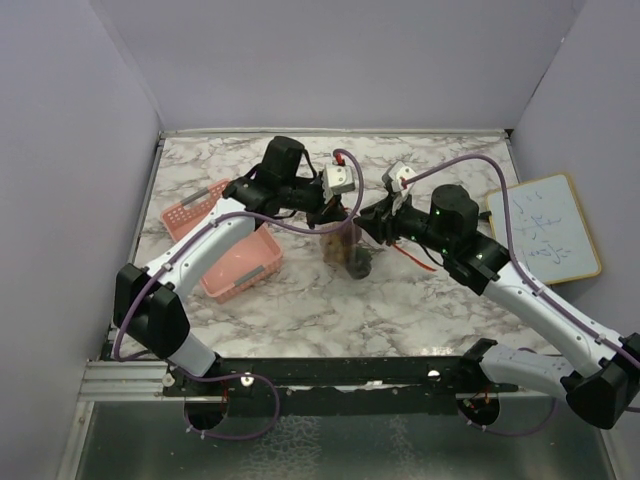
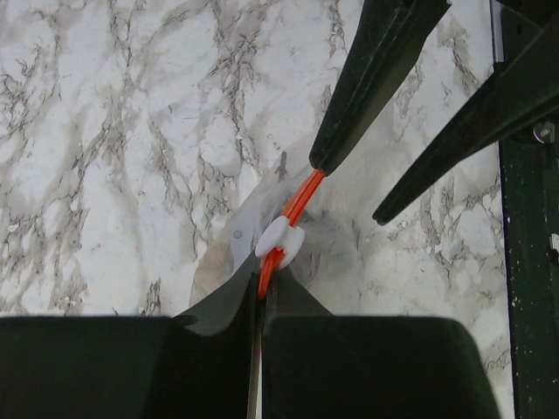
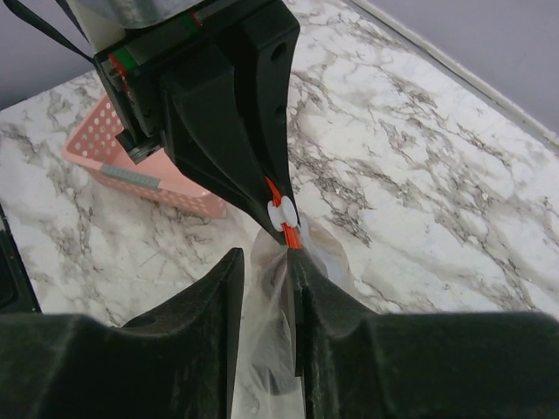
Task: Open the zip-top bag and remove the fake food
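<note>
Left gripper (image 2: pixel 260 319): fingers pressed together, pinching the top edge of the clear, crinkly plastic zip-top bag (image 1: pixel 346 248).
Bag: hangs between both grippers over the white marble table (image 1: pixel 300 310).
Thin orange-red zip strip (image 2: pixel 297 199): runs from the left fingers, past a white slider (image 2: pixel 279 237), to 1 right fingertip.
Right gripper (image 3: pixel 265 257): 2 fingers slightly spread, straddling the bag's film.
</note>
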`<state>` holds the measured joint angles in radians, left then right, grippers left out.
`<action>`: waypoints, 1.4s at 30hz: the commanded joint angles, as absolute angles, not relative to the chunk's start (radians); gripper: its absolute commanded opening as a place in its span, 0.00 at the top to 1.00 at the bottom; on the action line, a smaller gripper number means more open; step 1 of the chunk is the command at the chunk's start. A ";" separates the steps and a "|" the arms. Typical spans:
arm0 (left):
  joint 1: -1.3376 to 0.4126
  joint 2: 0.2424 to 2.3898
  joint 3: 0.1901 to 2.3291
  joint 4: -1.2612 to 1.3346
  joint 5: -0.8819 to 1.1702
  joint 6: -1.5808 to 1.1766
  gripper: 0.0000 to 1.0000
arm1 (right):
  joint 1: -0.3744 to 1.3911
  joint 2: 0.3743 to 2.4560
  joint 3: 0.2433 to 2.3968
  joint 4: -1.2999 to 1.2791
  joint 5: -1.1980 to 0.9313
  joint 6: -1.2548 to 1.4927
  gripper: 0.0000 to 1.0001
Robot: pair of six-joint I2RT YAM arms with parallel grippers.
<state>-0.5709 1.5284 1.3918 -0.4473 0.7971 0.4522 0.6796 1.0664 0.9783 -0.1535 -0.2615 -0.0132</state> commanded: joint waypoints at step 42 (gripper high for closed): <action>-0.577 1.576 1.457 -0.588 0.929 0.533 1.00 | 0.680 1.105 0.912 0.066 -0.280 -0.047 0.99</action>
